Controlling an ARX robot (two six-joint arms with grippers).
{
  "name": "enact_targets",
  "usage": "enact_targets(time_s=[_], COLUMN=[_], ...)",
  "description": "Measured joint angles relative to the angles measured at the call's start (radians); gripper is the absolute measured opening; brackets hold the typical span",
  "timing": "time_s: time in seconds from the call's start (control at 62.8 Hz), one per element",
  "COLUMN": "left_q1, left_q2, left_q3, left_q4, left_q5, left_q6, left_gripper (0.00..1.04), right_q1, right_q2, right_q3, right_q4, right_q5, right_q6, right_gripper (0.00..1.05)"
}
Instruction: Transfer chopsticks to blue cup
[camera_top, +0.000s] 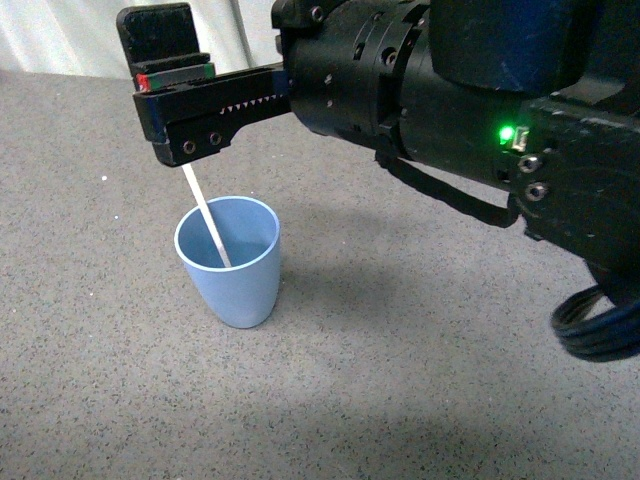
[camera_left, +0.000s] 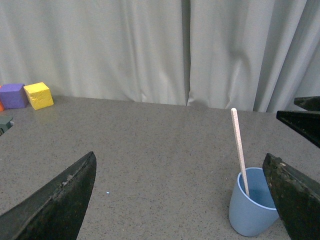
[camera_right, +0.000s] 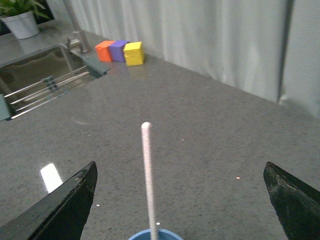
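Grey speckled stone is making up the countertop (camera_top: 420, 380), which is running broad and flat under both arms, and pale pleated curtains (camera_left: 125, 50) are hanging along its far edge. In the right wrist view a steel sink (camera_right: 35, 65) with a wire rack in it is sitting let into the counter at one end, a green plant in a white pot (camera_right: 22, 25) is standing behind it, and an orange block (camera_right: 104, 50), a purple block (camera_right: 118, 50) and a yellow block (camera_right: 134, 53) are sitting touching in a row against the curtain. The blue cup (camera_top: 235, 285) is standing upright on open counter, well apart from the sink and blocks. The chopstick is resting inside it, lower end down in the cup, leaning against the rim with the upper half sticking out above it. The right gripper (camera_right: 179, 172) is hovering directly over the cup with its jaws spread wide; the stick's tip is rising between the fingers, touching neither, and nothing is being gripped. The left gripper (camera_left: 179, 159) is held high near the cup, its jaws likewise gaping wide and holding nothing, with the cup sitting close by one finger in its own view
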Motion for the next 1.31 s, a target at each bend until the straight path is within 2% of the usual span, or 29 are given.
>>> enact_targets(time_s=[0.112,0.143,0.191,0.43,0.542,0.606,0.972,1.131,1.195,1.307], left_q1=[0.0,0.0,0.0,0.0,0.0,0.0,0.0,0.0,0.0,0.0], left_q2=[0.0,0.0,0.0,0.0,0.0,0.0,0.0,0.0,0.0,0.0], left_q3=[0.0,0.0,0.0,0.0,0.0,0.0,0.0,0.0,0.0,0.0], left_q4=[0.0,0.0,0.0,0.0,0.0,0.0,0.0,0.0,0.0,0.0], left_q5=[0.0,0.0,0.0,0.0,0.0,0.0,0.0,0.0,0.0,0.0], left_q6=[0.0,0.0,0.0,0.0,0.0,0.0,0.0,0.0,0.0,0.0], left_gripper=[0.98,0.98,0.98,0.98,0.98,0.98,0.98,0.98,0.98,0.98], right_q1=[-0.043,-0.075,-0.116,-0.323,-0.412,-0.438,-0.512,-0.536,-0.581,-0.607], right_q2=[-0.048,-0.071,-0.096,-0.257,-0.319,-0.379,-0.673,-0.792,-0.853,-0.944], right_q3=[-0.051,-0.078,-0.113,-0.282,-0.43,-0.491,-0.697,-0.748,-0.768,-0.79], right_q4=[-0.025,-0.064,-0.089,-0.117,0.179,0.247,0.168,0.095,0.055,-0.011], right_q5=[0.158,0.234,0.291,0.44,0.393,0.381,0.299,0.28,0.212,0.211], right_q6=[-0.016,-0.021,-0.023,-0.045,-0.071,-0.078,-0.086,-0.089,-0.09,-0.09], right_gripper=[0.95,0.95,0.95,0.95,0.77,0.66,0.02,0.01,0.01,0.01])
